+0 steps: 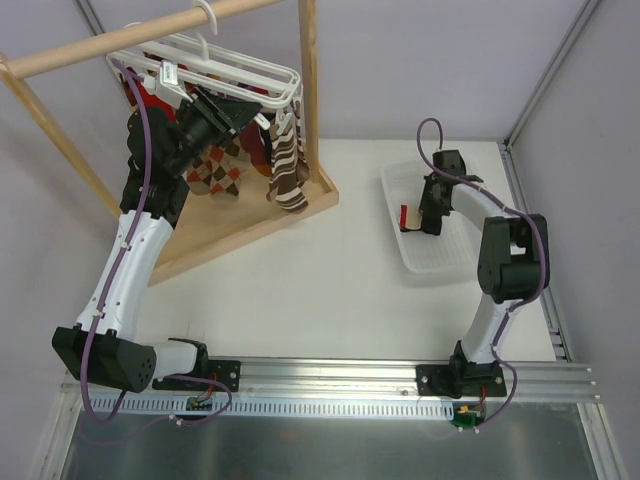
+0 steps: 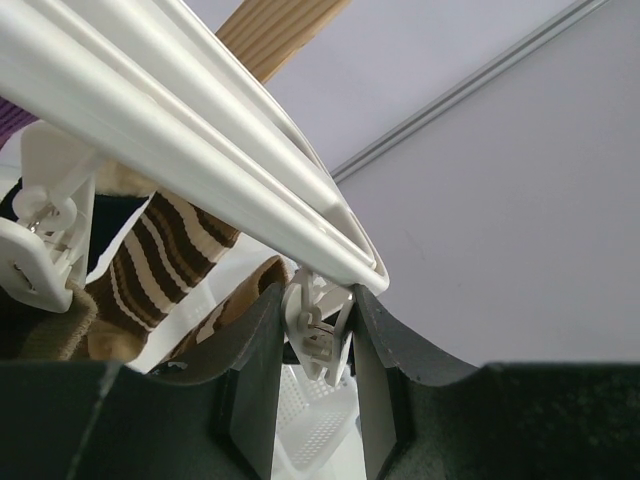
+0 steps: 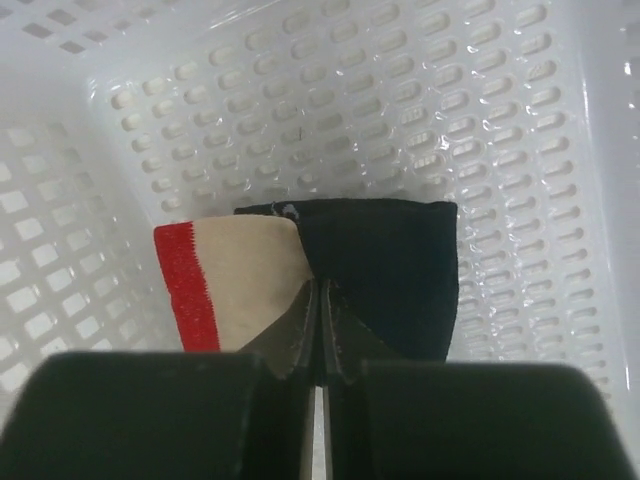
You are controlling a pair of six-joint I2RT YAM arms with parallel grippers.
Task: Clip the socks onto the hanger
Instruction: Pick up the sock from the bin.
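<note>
The dark sock (image 3: pixel 390 270) with a red and cream end is in the white basket (image 3: pixel 400 110), well away from the hanger (image 1: pixel 240 75). My right tool (image 3: pixel 320 300) is pinched tight on its folded edge. My left tool (image 2: pixel 318 305) is narrow, squeezing a clip (image 2: pixel 320 345) under the hanger. The sock could slip out when I lift, I think, because only a little bit is held.

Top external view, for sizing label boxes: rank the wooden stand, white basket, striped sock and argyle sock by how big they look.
1. wooden stand, by far the largest.
2. white basket.
3. striped sock and argyle sock: unranked, since the left arm hides part of the argyle one.
</note>
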